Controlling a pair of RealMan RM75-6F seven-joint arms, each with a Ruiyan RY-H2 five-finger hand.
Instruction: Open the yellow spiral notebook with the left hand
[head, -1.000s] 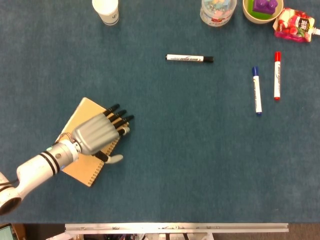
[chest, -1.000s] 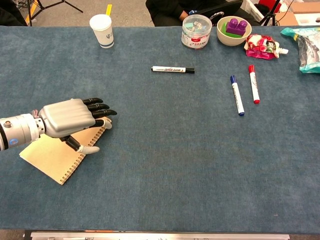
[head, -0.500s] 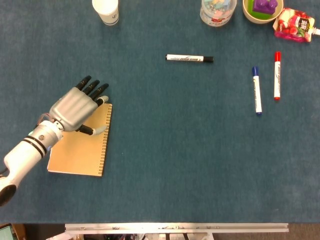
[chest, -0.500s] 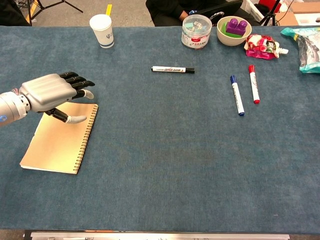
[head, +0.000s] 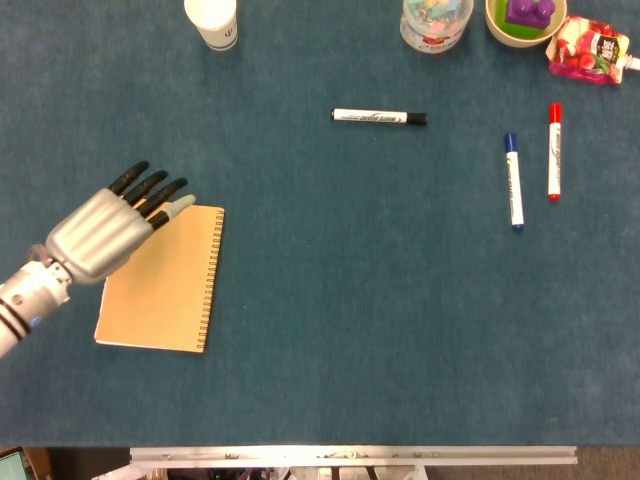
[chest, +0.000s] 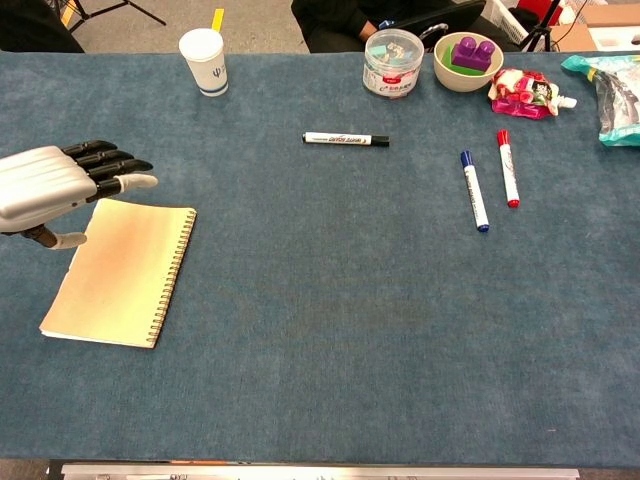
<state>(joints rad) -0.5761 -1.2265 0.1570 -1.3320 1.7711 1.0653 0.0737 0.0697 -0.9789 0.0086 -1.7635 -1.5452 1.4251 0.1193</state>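
Note:
The yellow spiral notebook (head: 165, 283) (chest: 122, 268) lies flat and closed on the blue table, its wire spiral along its right edge. My left hand (head: 105, 228) (chest: 52, 184) hovers over the notebook's far left corner, fingers spread and straight, holding nothing. The thumb shows below the palm in the chest view. My right hand is in neither view.
A white paper cup (chest: 203, 61) stands at the back left. A black marker (chest: 346, 139) lies mid-table; blue (chest: 474, 190) and red (chest: 508, 167) markers lie to the right. A clear tub (chest: 392, 62), a bowl with a purple block (chest: 468, 58) and snack bags (chest: 528, 92) line the back edge.
The notebook turned from a slanted lie to nearly square with the table. My left hand lifted off it and drew back to the left, past the notebook's far left corner.

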